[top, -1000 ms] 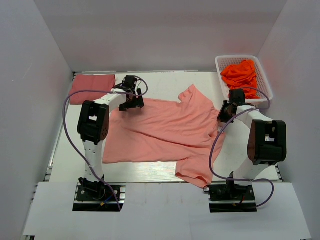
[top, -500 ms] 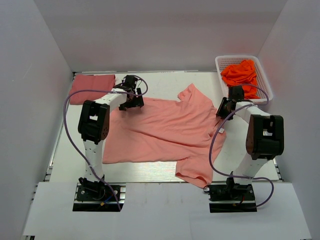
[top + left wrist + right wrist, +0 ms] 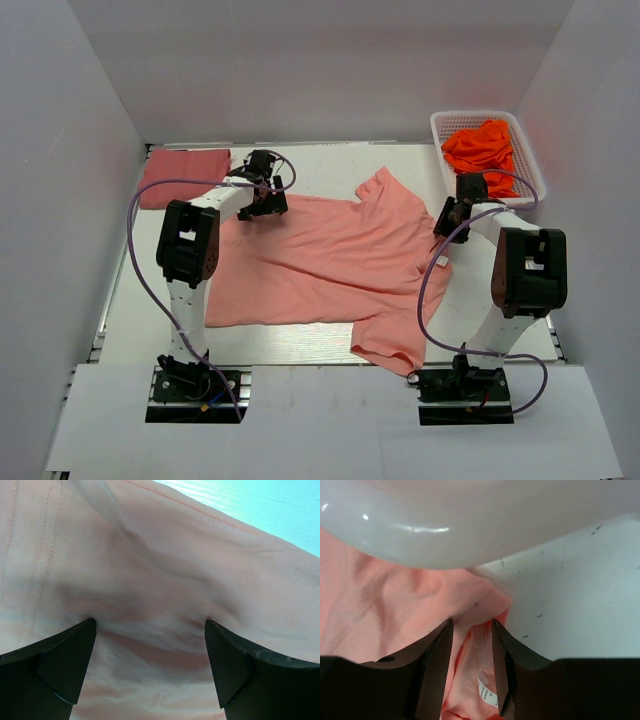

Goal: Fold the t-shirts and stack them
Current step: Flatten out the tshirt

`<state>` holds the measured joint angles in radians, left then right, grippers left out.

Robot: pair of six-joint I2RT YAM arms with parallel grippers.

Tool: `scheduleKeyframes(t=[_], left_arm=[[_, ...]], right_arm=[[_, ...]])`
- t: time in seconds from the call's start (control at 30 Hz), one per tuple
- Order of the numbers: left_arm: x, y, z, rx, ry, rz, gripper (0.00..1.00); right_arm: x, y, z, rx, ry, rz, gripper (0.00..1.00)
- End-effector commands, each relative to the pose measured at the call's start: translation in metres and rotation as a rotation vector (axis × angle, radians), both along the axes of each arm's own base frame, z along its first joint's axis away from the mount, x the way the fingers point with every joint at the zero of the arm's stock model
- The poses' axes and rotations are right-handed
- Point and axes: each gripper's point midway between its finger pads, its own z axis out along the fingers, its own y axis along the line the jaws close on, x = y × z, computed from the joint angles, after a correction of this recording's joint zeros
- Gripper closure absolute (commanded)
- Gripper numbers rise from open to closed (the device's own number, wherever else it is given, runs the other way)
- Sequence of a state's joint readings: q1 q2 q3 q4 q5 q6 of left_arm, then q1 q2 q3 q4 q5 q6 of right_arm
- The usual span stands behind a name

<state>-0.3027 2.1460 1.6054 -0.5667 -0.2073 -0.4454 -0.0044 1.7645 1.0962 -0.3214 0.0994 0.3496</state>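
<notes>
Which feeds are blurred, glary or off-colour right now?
Top external: sharp and evenly lit, with only soft shadows on the table and the pink tee. Left wrist: the pink tee is very close and slightly soft, and the table strip at top right is tinted cyan. Right wrist: a pale out-of-focus blob with small glare spots covers the top; the label below is fairly sharp.
</notes>
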Motion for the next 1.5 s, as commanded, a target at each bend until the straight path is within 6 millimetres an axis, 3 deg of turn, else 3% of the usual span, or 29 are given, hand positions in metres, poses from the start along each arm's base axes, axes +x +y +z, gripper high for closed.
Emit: scheduleKeyframes(t=[0.0,0.07,0.13,0.17,0.2,0.27,0.3,0.6,0.73,0.77,0.83,0.93,0.97,1.0,1.03,1.07,1.1,1.13,1.17,1.2,1.3,1.4,1.43,1.47], left_arm=[[-0.008,0.009,-0.014,0.022,0.044,0.022,0.00],[-0.008,0.009,-0.014,0.022,0.045,0.022,0.00],[-0.007,0.010,-0.014,0.030,0.042,0.026,0.00],[-0.007,0.010,-0.014,0.030,0.042,0.026,0.00],[-0.007,0.010,-0.014,0.030,0.042,0.026,0.00],[-0.008,0.008,-0.014,0.021,0.045,0.021,0.00],[-0.008,0.008,-0.014,0.021,0.045,0.021,0.00],[-0.008,0.008,-0.014,0.021,0.045,0.021,0.00],[-0.005,0.008,-0.009,0.015,0.027,0.021,0.00],[-0.001,0.007,-0.006,0.012,0.017,0.021,0.00],[-0.001,0.007,-0.006,0.012,0.017,0.021,0.00],[0.002,0.007,-0.003,0.017,0.006,0.026,0.00],[0.002,0.009,-0.003,0.025,0.004,0.030,0.00],[0.005,0.010,-0.003,0.033,-0.001,0.035,0.00],[0.008,0.009,0.000,0.030,-0.011,0.036,0.00],[0.008,0.009,-0.004,0.033,-0.002,0.035,0.00],[0.013,0.007,-0.001,0.029,-0.015,0.036,0.00],[0.011,0.008,-0.002,0.032,-0.005,0.036,0.00],[0.016,0.008,0.003,0.035,-0.022,0.040,0.00],[0.018,0.008,0.003,0.036,-0.019,0.040,0.00],[0.021,0.007,0.007,0.032,-0.029,0.040,0.00],[0.021,0.007,0.007,0.032,-0.029,0.040,0.00],[0.021,0.007,0.007,0.037,-0.029,0.033,0.00],[0.018,0.008,0.006,0.041,-0.019,0.032,0.00]], right_arm=[[0.005,0.000,0.006,-0.008,-0.020,0.016,0.57],[0.010,0.005,0.003,0.015,-0.017,0.019,0.58],[0.018,0.009,0.007,0.036,-0.035,0.031,0.66],[0.020,0.010,0.009,0.047,-0.043,0.030,0.72],[0.024,0.011,0.014,0.045,-0.062,0.034,0.84],[0.031,0.008,0.029,0.037,-0.109,0.022,0.96],[0.032,0.017,0.037,0.022,-0.133,0.040,1.00],[0.035,0.019,0.087,0.018,-0.268,0.070,1.00],[0.044,0.026,0.118,0.055,-0.330,0.107,1.00],[0.058,0.027,0.140,0.051,-0.375,0.111,1.00],[0.065,0.026,0.153,0.050,-0.382,0.105,1.00],[0.079,0.023,0.158,0.041,-0.388,0.088,1.00],[0.086,0.019,0.142,0.026,-0.350,0.067,1.00],[0.097,0.017,0.160,0.013,-0.377,0.055,1.00],[0.100,0.013,0.128,0.001,-0.286,0.042,1.00],[0.103,0.012,0.126,-0.007,-0.273,0.037,1.00],[0.111,0.013,0.140,-0.006,-0.282,0.039,1.00],[0.113,0.014,0.116,-0.007,-0.213,0.057,1.00],[0.110,0.019,0.111,0.010,-0.182,0.077,0.84],[0.115,0.023,0.118,0.012,-0.194,0.098,0.79],[0.097,0.031,0.111,0.034,-0.164,0.131,0.55],[0.077,0.030,0.114,0.029,-0.174,0.112,0.48],[0.058,0.024,0.113,0.011,-0.168,0.086,0.46],[0.052,0.021,0.111,0.020,-0.160,0.038,0.46]])
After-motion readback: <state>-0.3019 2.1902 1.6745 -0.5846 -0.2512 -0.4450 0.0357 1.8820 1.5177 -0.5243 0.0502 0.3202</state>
